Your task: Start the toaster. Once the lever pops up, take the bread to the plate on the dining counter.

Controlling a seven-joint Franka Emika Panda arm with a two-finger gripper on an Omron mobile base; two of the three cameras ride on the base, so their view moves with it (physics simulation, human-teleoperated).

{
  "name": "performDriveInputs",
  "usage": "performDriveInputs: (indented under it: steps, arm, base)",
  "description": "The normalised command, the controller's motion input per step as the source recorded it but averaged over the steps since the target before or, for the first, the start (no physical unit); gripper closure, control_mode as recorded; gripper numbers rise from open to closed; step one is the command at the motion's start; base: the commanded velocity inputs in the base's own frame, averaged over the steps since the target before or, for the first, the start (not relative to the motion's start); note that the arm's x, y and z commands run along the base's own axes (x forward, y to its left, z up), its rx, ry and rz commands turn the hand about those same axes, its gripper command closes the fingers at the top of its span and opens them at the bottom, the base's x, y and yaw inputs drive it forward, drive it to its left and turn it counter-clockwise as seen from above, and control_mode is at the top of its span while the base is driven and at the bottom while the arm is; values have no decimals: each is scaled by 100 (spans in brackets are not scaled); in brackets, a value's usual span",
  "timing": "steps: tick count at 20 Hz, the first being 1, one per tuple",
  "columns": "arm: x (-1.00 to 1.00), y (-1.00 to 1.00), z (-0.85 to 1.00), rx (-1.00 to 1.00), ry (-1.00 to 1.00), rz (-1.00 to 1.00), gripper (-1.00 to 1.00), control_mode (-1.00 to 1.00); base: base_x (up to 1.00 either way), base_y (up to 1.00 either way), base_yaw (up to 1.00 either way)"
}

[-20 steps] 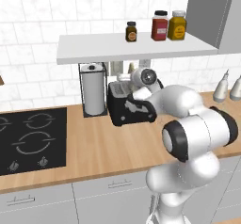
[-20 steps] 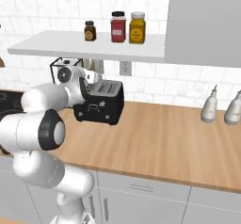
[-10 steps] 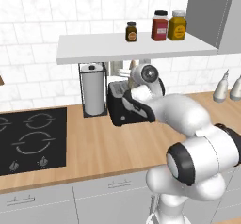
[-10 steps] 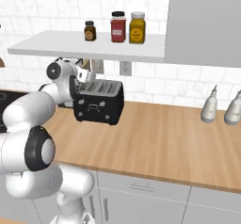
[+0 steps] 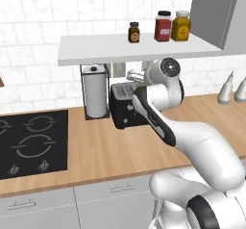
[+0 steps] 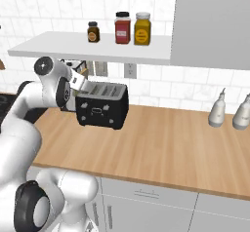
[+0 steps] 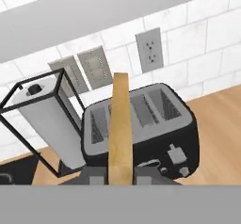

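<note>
The black four-slot toaster (image 7: 181, 124) stands on the wood worktop against the tiled wall, and the slots look empty from above. It also shows as toaster (image 5: 123, 112) and toaster (image 6: 102, 110). My gripper (image 7: 120, 176) is shut on the bread (image 7: 120, 124), a pale tan slice seen edge-on, held upright in the air above and in front of the toaster. From the right base, the gripper (image 6: 80, 77) hangs just left of the toaster's top, under the shelf. The plate and the dining counter are out of view.
A black paper-towel holder (image 5: 95, 92) stands just left of the toaster, with a black hob (image 5: 29, 141) further left. A white shelf (image 5: 96, 52) with jars hangs low over the toaster. Two bottles (image 6: 217, 114) stand at the far right. Bare worktop (image 6: 171, 143) lies between.
The arm has swung round and its elbow has come forward. The hand has drawn back from above the toaster's slots towards its left end, the bread still in its grip.
</note>
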Motion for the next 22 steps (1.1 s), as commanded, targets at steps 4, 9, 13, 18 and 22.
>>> performDriveInputs:
  steps: [4, 9, 13, 18, 22]
  arm:
    - [-100, -31, 34, 3, 20, 0, 100, -100]
    - [-98, -38, 32, 0, 19, 0, 100, -100]
    - [-67, -42, 5, -2, 18, 1, 100, -100]
    - [-58, -30, -5, -14, 10, 7, 100, -100]
    - [-26, -18, -19, -20, 7, 10, 100, -100]
  base:
    - [0, 0, 0]
    - [0, 0, 0]
    - [0, 0, 0]
    - [0, 0, 0]
    - [0, 0, 0]
